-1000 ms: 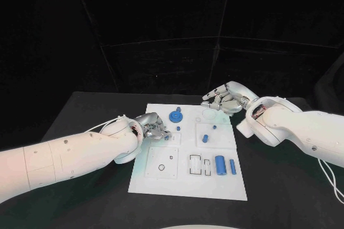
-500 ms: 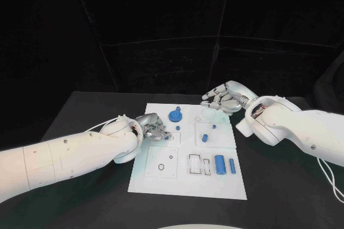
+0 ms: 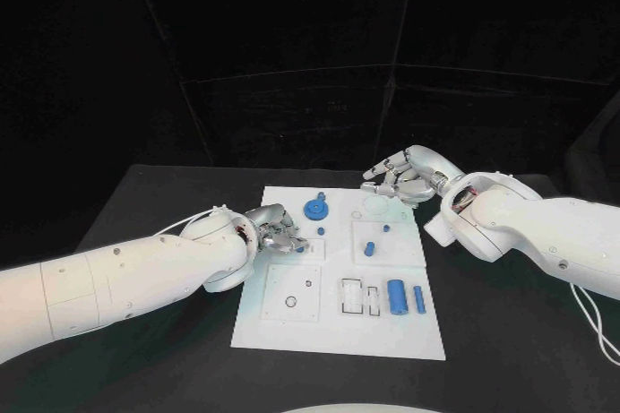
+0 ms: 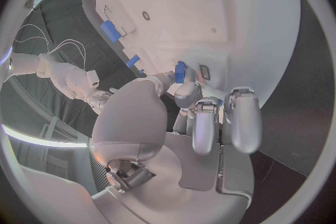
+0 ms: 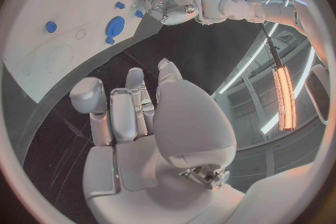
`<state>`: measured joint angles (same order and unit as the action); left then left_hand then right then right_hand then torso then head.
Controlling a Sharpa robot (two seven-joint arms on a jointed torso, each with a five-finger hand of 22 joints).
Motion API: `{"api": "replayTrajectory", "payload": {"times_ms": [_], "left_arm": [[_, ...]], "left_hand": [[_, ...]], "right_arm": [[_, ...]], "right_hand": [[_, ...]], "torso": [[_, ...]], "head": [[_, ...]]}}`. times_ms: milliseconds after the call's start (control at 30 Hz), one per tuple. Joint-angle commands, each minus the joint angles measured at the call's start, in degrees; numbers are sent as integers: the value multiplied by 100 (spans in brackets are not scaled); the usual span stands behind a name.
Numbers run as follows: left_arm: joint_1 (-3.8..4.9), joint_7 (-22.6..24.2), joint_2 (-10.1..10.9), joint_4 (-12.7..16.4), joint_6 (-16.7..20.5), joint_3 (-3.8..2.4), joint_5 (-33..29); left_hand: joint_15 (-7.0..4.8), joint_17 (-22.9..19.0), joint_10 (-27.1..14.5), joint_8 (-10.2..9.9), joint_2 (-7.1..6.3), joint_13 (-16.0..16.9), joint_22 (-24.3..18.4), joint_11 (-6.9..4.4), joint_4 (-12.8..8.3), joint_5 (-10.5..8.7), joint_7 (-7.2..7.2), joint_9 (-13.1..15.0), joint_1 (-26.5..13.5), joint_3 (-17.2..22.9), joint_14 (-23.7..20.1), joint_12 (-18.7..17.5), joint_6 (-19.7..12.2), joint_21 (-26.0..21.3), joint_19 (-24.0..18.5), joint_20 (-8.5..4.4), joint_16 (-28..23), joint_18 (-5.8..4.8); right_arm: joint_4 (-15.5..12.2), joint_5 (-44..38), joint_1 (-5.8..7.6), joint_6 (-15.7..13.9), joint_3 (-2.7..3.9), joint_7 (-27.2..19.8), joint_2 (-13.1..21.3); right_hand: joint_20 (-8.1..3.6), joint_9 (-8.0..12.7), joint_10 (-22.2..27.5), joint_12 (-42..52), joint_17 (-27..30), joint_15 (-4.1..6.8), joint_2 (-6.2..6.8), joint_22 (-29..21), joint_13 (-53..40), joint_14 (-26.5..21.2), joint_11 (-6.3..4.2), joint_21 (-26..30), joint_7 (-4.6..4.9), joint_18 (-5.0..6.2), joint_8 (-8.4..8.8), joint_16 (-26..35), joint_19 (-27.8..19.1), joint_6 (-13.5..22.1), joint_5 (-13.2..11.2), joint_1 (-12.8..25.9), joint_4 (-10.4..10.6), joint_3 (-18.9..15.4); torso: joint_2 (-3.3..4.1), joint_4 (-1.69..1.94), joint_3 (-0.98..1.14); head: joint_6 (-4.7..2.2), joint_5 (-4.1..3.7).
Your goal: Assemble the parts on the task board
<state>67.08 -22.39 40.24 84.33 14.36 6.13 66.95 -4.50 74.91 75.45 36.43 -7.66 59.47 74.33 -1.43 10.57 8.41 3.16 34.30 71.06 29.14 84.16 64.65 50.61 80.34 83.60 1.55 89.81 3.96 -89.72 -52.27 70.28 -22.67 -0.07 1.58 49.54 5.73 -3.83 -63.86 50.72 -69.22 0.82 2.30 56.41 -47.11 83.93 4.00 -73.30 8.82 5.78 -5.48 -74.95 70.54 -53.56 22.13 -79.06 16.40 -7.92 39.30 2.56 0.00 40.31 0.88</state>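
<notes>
The white task board (image 3: 339, 328) lies in the middle of the table. My left hand (image 3: 272, 229) hovers over the board's left edge and pinches a small blue part (image 4: 180, 71) between thumb and a finger, close above the board. My right hand (image 3: 406, 181) hovers over the board's far right corner with its fingers (image 5: 133, 102) loosely apart and nothing in them. On the board are a blue round knob (image 3: 316, 207), a short blue peg (image 3: 370, 248), a thick blue cylinder (image 3: 398, 296) and a slimmer one (image 3: 418, 299) beside it.
Empty cut-outs (image 3: 353, 296) sit left of the two cylinders, and an oval hole (image 3: 291, 301) lies in the board's near left panel. Black table (image 3: 155, 359) surrounds the board on all sides.
</notes>
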Motion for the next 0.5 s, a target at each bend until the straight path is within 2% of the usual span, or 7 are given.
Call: {"api": "replayTrajectory", "payload": {"times_ms": [33, 200, 333, 500], "left_arm": [[-18, -35, -5, -11, -242, 17, -117], [-18, -53, -9, -21, -228, 17, -147], [-18, -106, -10, -18, -187, 17, -161], [-17, -163, -14, -29, -136, 16, -166]], "left_hand": [[-34, 1509, -1, 11, -66, -15, 3, -3, -897, 4, -44, -14, -40, 908, 584, -44, 38, 8, 88, -14, 19, -73], [-64, 1509, 21, -24, -98, -1, 20, -44, -790, -6, -97, -45, -200, 760, 584, -34, 145, 12, 91, -37, 19, -75], [-87, 1509, 30, -21, -146, 13, 7, -67, -625, -8, -127, -54, -444, 543, 584, -22, 262, -2, 86, -56, 19, -72], [-98, 1509, 52, -6, -127, 41, 11, -76, -406, 0, -140, -49, -725, 360, 584, 6, 333, -5, 88, -68, 19, -72]], "right_arm": [[-5, -13, 9, 30, 2, -35, -3], [1, -13, 9, 30, 2, -42, -12], [3, -4, 9, 21, 2, -53, -13], [18, 12, 9, 16, 2, -58, -16]], "right_hand": [[3, -7, 31, -22, 18, -31, -67, -18, 10, 126, -12, 40, 6, 104, -30, 39, -50, 35, 32, 13, 4, -24], [3, -7, 37, -30, 27, -31, -68, -47, 19, 123, -12, 55, 6, 109, -31, 46, -68, 35, 33, 14, 4, -25], [5, -8, 55, -47, 48, -33, -79, -101, 41, 115, -10, 87, 7, 119, -33, 65, -100, 38, 41, 16, 2, -31], [7, -7, 84, -73, 83, -36, -90, -163, 72, 101, -7, 125, 10, 130, -33, 97, -137, 47, 54, 22, 2, -42]], "torso": [[0, 3, 2], [3, -4, -2], [4, -8, -3], [0, -6, -2]], "head": [[-3, -2], [0, 3], [-6, -1], [-10, -5]]}}
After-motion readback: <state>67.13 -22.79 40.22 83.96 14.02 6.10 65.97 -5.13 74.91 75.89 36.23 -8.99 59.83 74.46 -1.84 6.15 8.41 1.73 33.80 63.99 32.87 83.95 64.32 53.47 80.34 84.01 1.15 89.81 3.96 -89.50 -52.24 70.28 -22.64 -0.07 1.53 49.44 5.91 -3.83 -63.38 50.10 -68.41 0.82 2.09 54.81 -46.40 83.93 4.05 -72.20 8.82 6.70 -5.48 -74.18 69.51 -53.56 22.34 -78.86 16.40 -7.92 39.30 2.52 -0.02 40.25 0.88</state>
